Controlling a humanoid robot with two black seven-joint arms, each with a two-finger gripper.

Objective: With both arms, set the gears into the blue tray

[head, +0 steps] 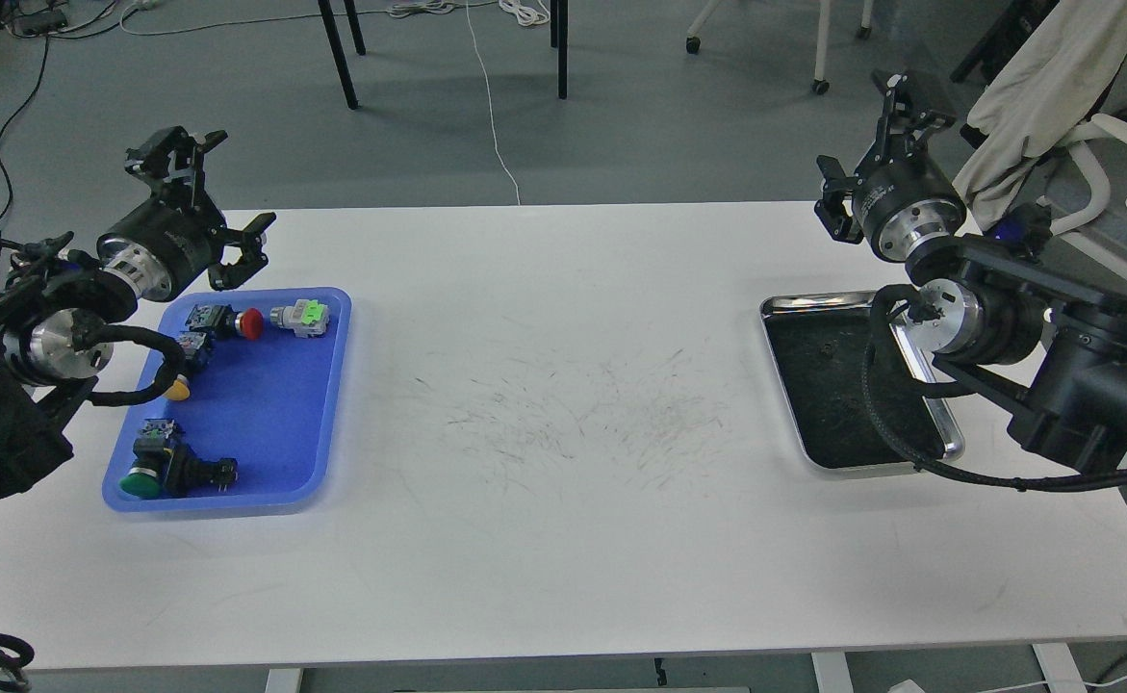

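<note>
My left tool (199, 197) hangs above the far left corner of the blue tray (318, 385), fingers spread, holding nothing. The tray lies on the white table (563, 404) at the left and contains switches: one with a red cap (251, 323), one with a light green cap (311, 314), one yellow (177, 389), one dark green (141, 483). My right tool (871, 144) is raised beyond the table's far right edge, fingers apart and empty. A silver tray (948, 438) with a dark inside lies at the right; it appears empty.
</note>
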